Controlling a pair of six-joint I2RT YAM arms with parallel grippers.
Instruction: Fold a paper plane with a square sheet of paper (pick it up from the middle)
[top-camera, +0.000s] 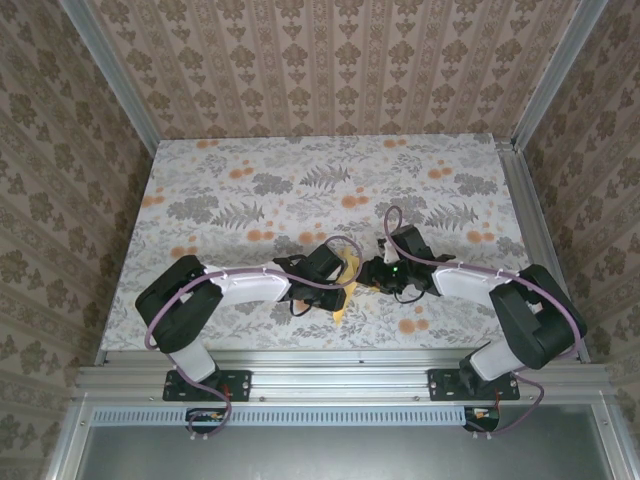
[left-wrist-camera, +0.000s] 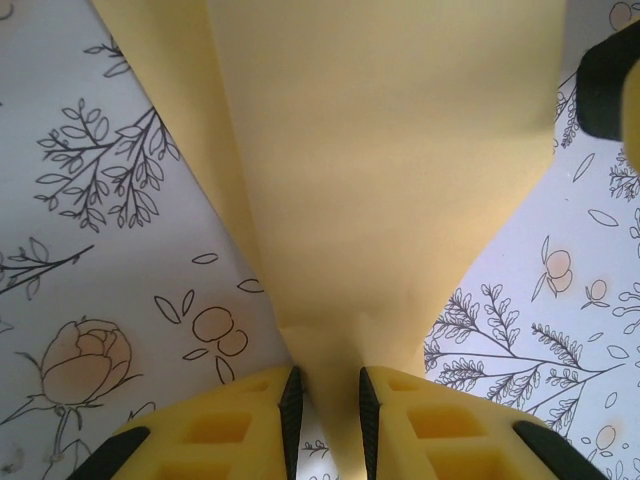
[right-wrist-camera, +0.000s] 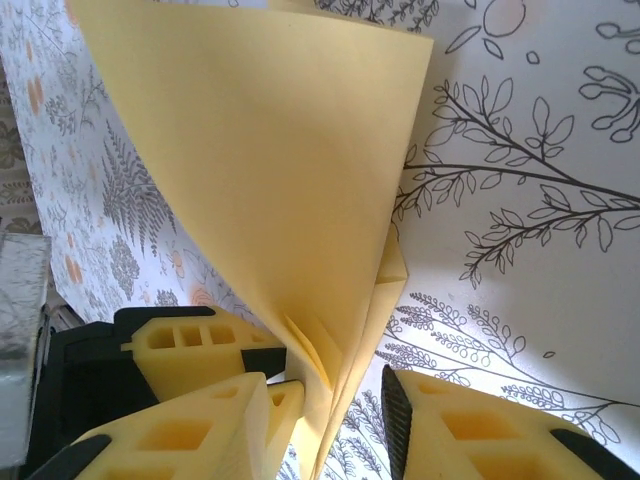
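Your left arm (top-camera: 245, 285) reaches in from the near-left corner of the surface (top-camera: 300, 190), which is covered in a flower-and-leaf print. The left gripper (left-wrist-camera: 326, 398) is narrow and pinches the square sheet of paper (left-wrist-camera: 380, 180) at a gathered, creased point. From there the pale-yellow layers fan out and away from the fingers. That pinch looks like the anchor, keeping the folded layers together so the other side can work on them.

From overhead, the paper sits between the two grippers, just in from the middle of the near edge and well apart from the far edge and both side edges. You cannot tell whether its lowest corner touches the surface.

Your right arm (top-camera: 470, 280) comes in from the near-right corner, and the right gripper (right-wrist-camera: 338, 385) faces the left one across the paper. Its jaws straddle the sheet. The paper lies against one finger (right-wrist-camera: 240, 410), while a sliver of the print shows between the paper and the other pad (right-wrist-camera: 395, 400), so this gripper is parted, not clamping. The left side probably carries the paper alone.

Judging by the loose, cone-like flaps, folding is partway, with no slim dart shape yet. A thin sheet held at one point may sag or twist.
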